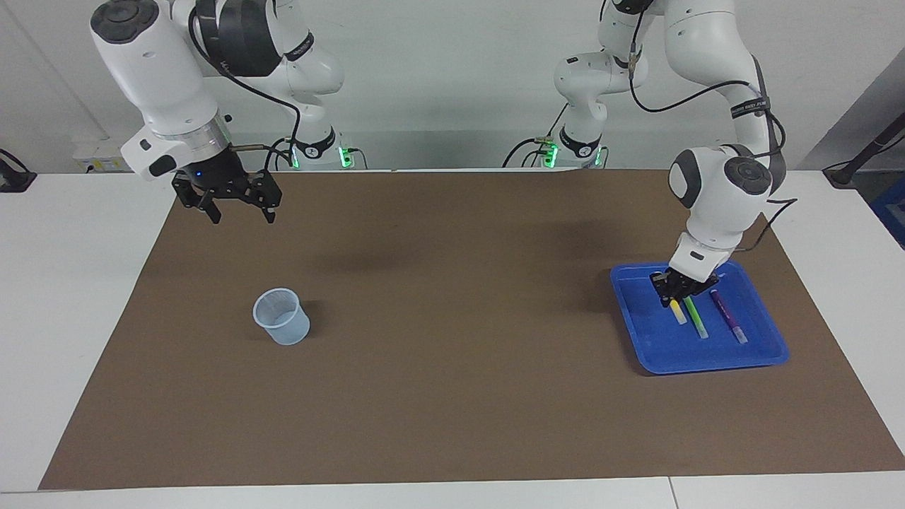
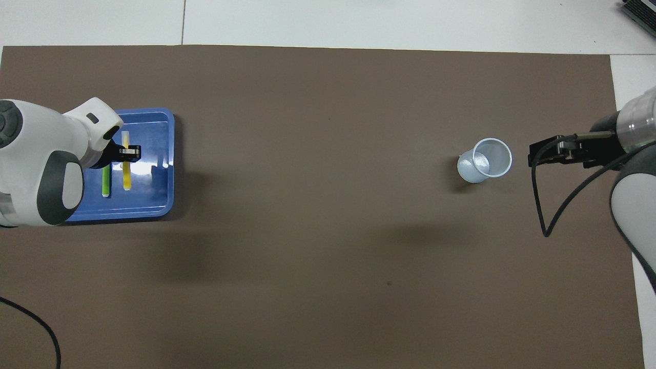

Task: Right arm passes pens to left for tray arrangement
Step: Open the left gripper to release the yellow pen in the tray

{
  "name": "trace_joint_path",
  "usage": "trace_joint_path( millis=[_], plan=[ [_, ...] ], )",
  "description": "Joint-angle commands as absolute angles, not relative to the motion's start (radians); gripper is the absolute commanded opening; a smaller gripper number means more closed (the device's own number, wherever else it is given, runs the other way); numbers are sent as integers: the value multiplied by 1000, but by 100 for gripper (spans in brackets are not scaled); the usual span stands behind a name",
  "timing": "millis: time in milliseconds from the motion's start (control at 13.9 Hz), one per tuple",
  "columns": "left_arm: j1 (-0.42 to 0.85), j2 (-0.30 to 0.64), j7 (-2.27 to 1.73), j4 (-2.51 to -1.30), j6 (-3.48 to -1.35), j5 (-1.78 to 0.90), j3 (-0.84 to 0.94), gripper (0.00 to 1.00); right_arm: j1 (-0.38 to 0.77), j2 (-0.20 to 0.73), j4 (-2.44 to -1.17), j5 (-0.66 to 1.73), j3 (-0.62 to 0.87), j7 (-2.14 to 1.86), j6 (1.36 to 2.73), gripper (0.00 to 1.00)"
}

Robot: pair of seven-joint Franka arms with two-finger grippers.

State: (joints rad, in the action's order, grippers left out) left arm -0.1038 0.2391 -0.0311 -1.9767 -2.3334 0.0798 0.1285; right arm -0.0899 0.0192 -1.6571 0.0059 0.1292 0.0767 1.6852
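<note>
Facing view: left pincer [image 1: 676, 300] low in blue tray [image 1: 767, 353], clamped on yellow pen [image 1: 679, 312] beside green pen [image 1: 696, 317].

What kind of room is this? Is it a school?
Probably a robot lab, not a school. Two white robot arms are fixed at a table with a brown mat, cables trail from them, and there are just a few test things: a tray of pens and a cup.
</note>
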Motion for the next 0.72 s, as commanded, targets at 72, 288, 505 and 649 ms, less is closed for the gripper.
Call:
trace_joint_path(
  millis=[72,288,505,649],
  plan=[
    [-112,319,-34,-1945,-2398,101,133,0,-103,-9,-1684,-3,141,55,1675,100],
    [-110,331,-57,-1954,-2404,101,133,0,-106,-9,-1686,-3,141,54,1675,100],
    [-112,334,-57,-1965,-2416,101,133,0,-101,-9,-1687,-3,141,54,1674,100],
    [-113,344,-58,-1967,-2427,101,133,0,-97,-11,-1687,3,143,52,1664,100]
  ],
)
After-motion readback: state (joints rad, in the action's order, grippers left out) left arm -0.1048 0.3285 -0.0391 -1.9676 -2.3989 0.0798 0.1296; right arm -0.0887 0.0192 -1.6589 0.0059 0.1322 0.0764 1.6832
